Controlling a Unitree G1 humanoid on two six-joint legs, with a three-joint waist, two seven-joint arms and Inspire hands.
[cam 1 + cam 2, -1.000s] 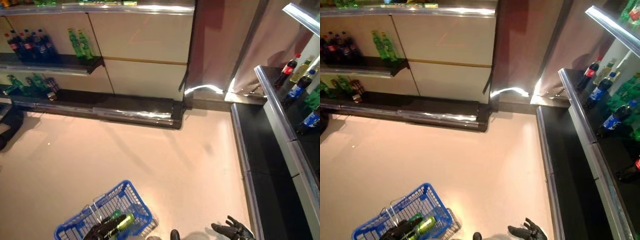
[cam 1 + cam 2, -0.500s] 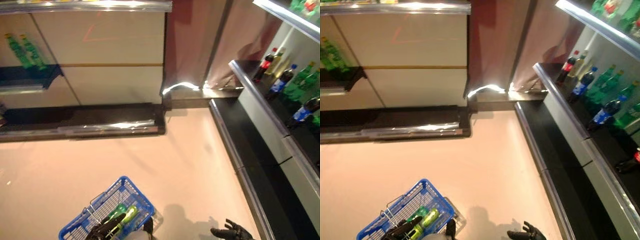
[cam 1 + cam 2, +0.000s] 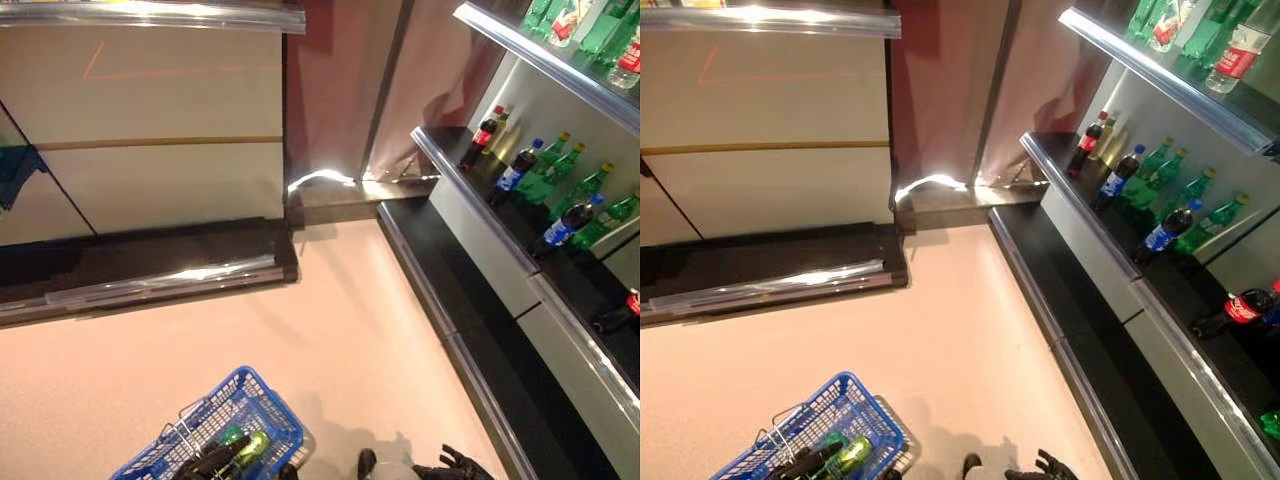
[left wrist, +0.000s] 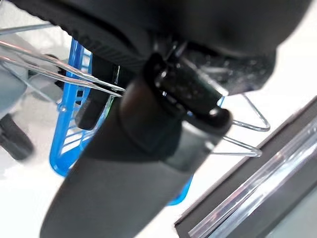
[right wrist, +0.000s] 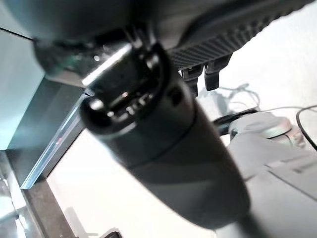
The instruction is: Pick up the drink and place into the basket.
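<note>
Green drink bottle (image 3: 245, 447) lying on its side inside blue wire basket (image 3: 262, 397), at the bottom edge of the head views, above the pale floor (image 3: 300, 340). Second green bottle (image 3: 229, 436) just beside it in the same basket. Left hand (image 3: 208, 464) at the basket's metal handles (image 4: 237, 134), fingers curled round the wires per the left wrist view; basket carried by this hand. Right hand (image 3: 450, 466) low at the lower right, well apart from the basket, fingers spread and relaxed, holding nothing. Shelf unit (image 3: 520, 230) along the right side, with a row of drinks: dark cola bottles with red and blue labels (image 3: 515, 172), green bottles (image 3: 548, 160) beside them. Upper shelf (image 3: 1160, 70) carrying more bottles. Ahead, pale cabinet panels (image 3: 150, 150) over a dark base ledge (image 3: 150, 275).
</note>
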